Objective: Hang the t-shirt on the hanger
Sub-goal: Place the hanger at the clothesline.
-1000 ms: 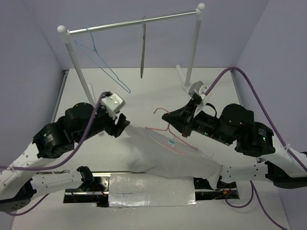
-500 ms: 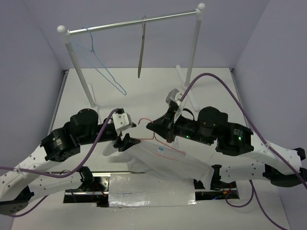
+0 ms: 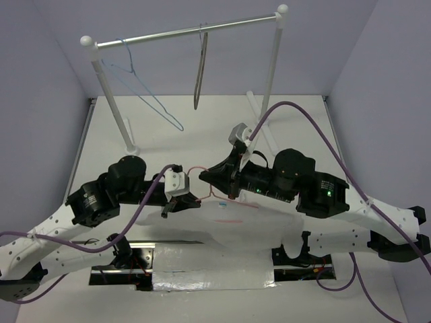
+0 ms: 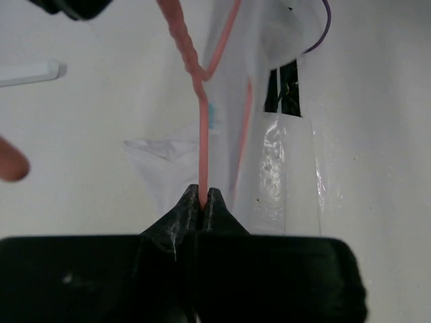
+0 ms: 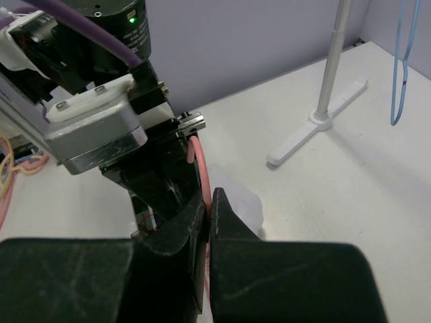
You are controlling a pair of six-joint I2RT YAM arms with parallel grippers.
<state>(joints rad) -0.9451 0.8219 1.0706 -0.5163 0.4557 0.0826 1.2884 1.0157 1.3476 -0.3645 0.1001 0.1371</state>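
Left end effector is closed on the hanger. In the left wrist view its jaws are pinched tight on one straight run of the pink wire.

Right end effector is also closed on the hanger, further up near the twisted neck and hook. In the right wrist view the pink wire sits between the fingers. Both arms meet at mid-worktop with their tips near each other.

The hanger is held between the two end effectors, well above the worktop, with its hook toward the far side.

The t-shirt is white and crumpled. It spreads from the hanger toward the near right and droops to the near edge by the right arm. A stretch of pink wire shows through the thin fabric; how far in the hanger sits is unclear.

The neck label has a small blue mark, too small to read. No other writing is legible.

The rack stands at the far side, with a light-blue hanger and a grey-brown hanger on its rail. A green light is lit on the right arm. A shiny strip lies along the near edge.
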